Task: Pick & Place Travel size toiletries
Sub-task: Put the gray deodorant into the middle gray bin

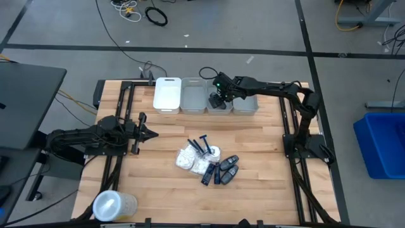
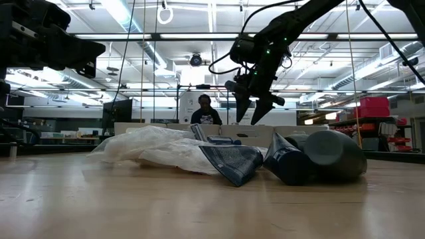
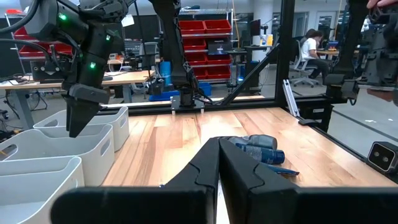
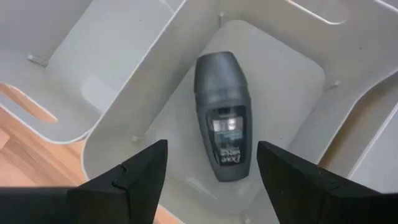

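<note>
The right end effector (image 1: 218, 96) hangs over the third bin (image 1: 219, 109) in the row at the far edge of the surface (image 1: 164, 190), its fingers spread wide and holding nothing. Below them, in the right wrist view, a dark oblong container (image 4: 222, 124) lies flat on the bin's floor, clear of both fingers, so this piece looks delivered. The left end effector (image 1: 150, 133) waits over the left part of the surface, fingers pressed together and empty. The rest of the toiletries sit in a heap near the middle: blue razors (image 1: 201, 145), white packets (image 1: 190, 159) and more dark containers (image 1: 226, 170), lying against or over one another. The containers look rigid and smooth, probably light, and likely to roll or squirt out of a grip, so I would take one across its narrow middle with the fingers square to its long axis. The packets look soft and crinkly and should collapse under the fingers; a pinch at a raised fold is the fair bet. The razors are thin and stiff, best caught on the handle. From the high view I cannot tell exactly which pieces overlap, so lifting one may drag a neighbour.
</note>
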You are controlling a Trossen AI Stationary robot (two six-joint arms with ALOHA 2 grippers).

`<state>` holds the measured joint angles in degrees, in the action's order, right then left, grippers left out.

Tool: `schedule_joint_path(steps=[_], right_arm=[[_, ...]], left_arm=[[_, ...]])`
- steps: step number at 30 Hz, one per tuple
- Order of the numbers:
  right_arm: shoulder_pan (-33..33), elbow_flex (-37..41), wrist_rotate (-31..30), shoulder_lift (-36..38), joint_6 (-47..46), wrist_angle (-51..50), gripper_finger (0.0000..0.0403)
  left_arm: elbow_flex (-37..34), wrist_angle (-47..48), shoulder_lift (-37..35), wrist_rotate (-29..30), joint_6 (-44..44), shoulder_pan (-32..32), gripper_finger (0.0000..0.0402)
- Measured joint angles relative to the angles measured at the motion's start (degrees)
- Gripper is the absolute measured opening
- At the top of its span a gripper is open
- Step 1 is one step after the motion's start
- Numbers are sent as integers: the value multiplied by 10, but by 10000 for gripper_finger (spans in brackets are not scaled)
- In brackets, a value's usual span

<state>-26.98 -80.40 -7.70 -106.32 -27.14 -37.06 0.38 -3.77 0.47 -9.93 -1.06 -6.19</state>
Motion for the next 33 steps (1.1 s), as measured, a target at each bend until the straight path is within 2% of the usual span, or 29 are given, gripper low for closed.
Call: schedule_joint_path(steps=[7,14,33], right_arm=[[2,0,-1,2,1,0,272],[23,0,-7,34,15,8,259],[130,0,-1,59,117,13,232]], left_arm=[[0,0,0,0,0,0,16],[0,0,0,0,0,0,16],[0,0,0,0,0,0,16]])
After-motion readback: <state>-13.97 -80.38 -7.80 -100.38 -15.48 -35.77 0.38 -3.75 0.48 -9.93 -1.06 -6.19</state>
